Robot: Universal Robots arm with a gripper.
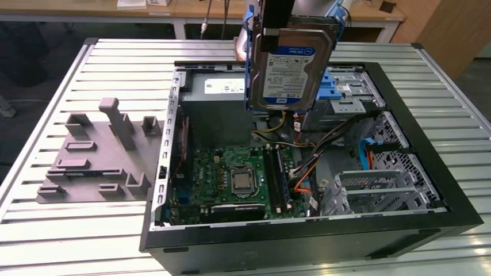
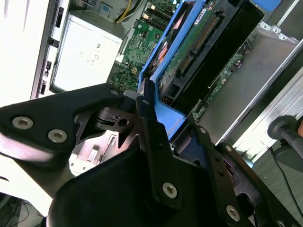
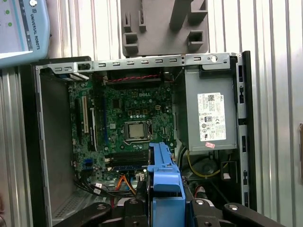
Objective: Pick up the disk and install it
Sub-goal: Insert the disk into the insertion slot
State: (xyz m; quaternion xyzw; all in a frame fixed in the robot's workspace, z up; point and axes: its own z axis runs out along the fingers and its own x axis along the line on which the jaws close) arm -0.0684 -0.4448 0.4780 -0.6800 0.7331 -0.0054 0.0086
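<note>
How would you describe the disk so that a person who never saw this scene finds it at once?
Start at the open black computer case on the slatted metal table. Above it, the gripper holds the disk upright. Unlike the grey power-supply box inside the case, it is silver with a blue-and-white label and a blue frame.

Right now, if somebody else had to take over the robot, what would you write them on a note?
Gripper: shut on the disk, pinching its blue carrier.
Disk: held upright in the air above the open computer case.
Done: the disk is picked up, off the table.
Left: it sits in no bay of the case yet, so it is not installed.
</note>
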